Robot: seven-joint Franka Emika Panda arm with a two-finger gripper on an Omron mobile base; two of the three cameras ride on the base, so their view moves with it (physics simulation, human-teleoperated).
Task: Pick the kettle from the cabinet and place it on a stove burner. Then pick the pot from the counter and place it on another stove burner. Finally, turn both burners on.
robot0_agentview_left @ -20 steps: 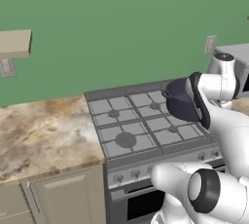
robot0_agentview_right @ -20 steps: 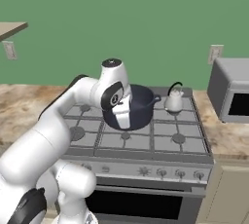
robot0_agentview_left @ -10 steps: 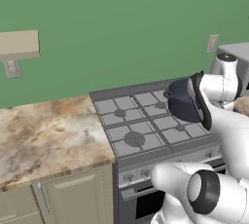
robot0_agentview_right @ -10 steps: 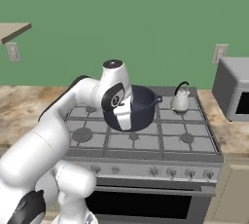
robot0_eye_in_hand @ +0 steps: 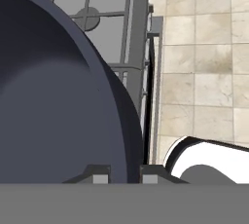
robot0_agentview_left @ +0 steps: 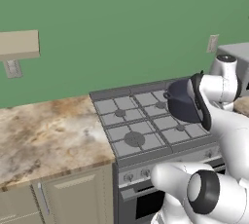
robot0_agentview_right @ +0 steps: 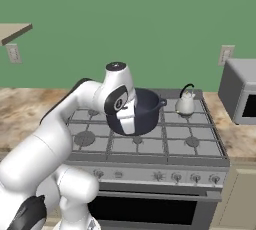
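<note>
The jaws (robot0_eye_in_hand: 124,177) are clenched on the rim of the pot (robot0_agentview_right: 142,110), hanging tilted above the stove (robot0_agentview_right: 200,151); it may slip, or bump the kettle (robot0_agentview_right: 185,103) just beyond.

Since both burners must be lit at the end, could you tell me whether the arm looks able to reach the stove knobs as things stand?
Probably not yet: the gripper is shut on the pot, held above the stove. The knobs themselves look unobstructed.
</note>
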